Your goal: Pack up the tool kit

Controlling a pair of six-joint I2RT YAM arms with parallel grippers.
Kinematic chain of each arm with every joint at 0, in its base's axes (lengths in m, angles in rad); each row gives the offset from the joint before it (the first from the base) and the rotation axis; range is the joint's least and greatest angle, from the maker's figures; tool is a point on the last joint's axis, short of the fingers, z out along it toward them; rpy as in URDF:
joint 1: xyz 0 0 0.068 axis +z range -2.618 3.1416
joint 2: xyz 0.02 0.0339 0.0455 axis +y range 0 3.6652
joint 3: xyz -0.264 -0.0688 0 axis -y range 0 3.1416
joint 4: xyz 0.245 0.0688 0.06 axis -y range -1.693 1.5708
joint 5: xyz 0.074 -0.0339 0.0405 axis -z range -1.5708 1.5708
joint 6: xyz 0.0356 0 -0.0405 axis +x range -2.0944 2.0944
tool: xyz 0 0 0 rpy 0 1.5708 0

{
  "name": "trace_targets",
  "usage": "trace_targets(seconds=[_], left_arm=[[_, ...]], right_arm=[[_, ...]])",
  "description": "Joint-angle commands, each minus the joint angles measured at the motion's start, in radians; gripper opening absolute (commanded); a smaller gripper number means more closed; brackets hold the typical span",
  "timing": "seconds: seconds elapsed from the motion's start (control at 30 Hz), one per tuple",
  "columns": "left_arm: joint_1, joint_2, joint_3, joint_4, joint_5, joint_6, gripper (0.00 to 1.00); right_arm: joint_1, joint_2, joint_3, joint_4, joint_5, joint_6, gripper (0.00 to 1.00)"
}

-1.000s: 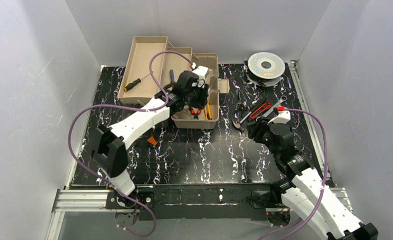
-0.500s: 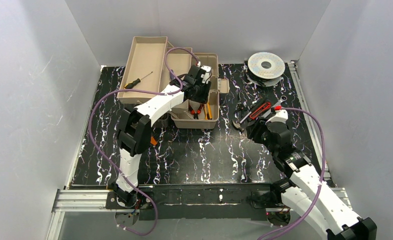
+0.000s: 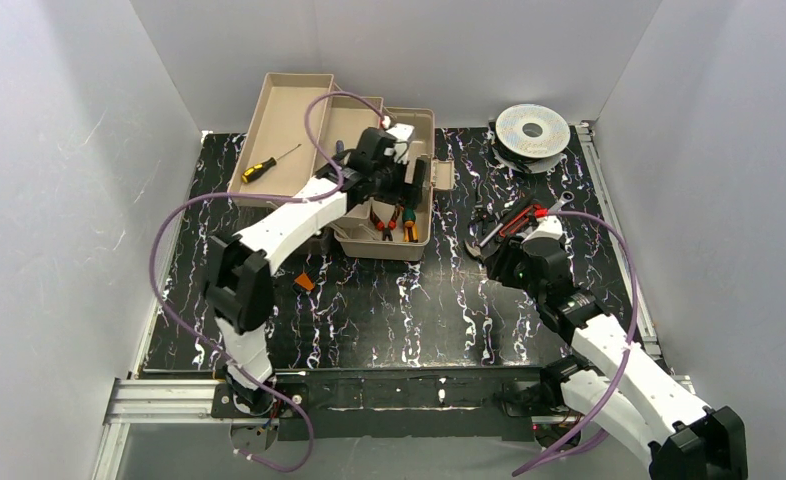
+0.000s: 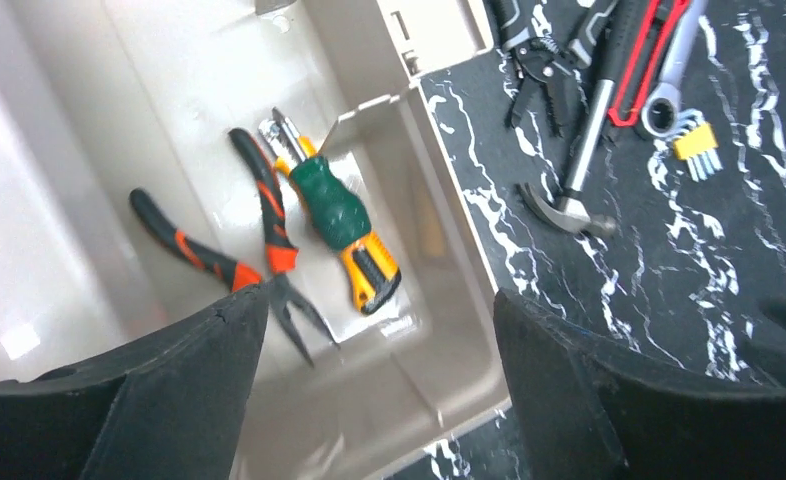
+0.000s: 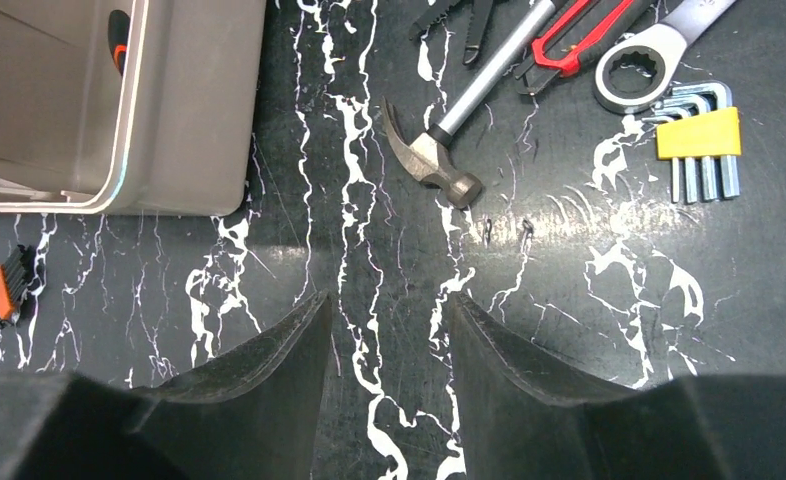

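On black marbled table (image 3: pixel 399 300), grey walls (image 3: pixel 69 150) around: left claw (image 4: pixel 379 330), right claw (image 5: pixel 389 340) agape.

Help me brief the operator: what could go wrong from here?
1. The right tool hangs open near the hammer; gripped by its thin handle, the heavy head may swing or slip.
2. The hammer's handle lies close beside the red-handled tool and wrench, which a grab may knock.
3. The left arm's purple cable loops over the toolbox trays and may snag.
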Motion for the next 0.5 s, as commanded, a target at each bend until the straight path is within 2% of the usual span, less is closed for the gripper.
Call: trace_targets(seconds=[0.0,0.17,0.3,0.47], left_arm=[[0.022,-0.249,-0.105,0.064,0.044,-0.008,0.83],[0.017,-0.422,-0.258,0.123,0.103,-0.057,0.87],[0.015,-0.568,-0.375,0.123,0.128,-0.092,0.89],[0.009,-0.764,-0.562,0.087,0.104,-0.111,0.89]], right_arm=[[-0.003,0.022,0.046,0.075,-0.031,-0.001,0.54],[-0.003,0.051,0.061,0.096,-0.031,0.005,0.55],[-0.004,0.088,0.102,0.105,0.055,-0.002,0.56],[-0.035,0.270,0.307,-0.114,0.245,0.120,0.57]])
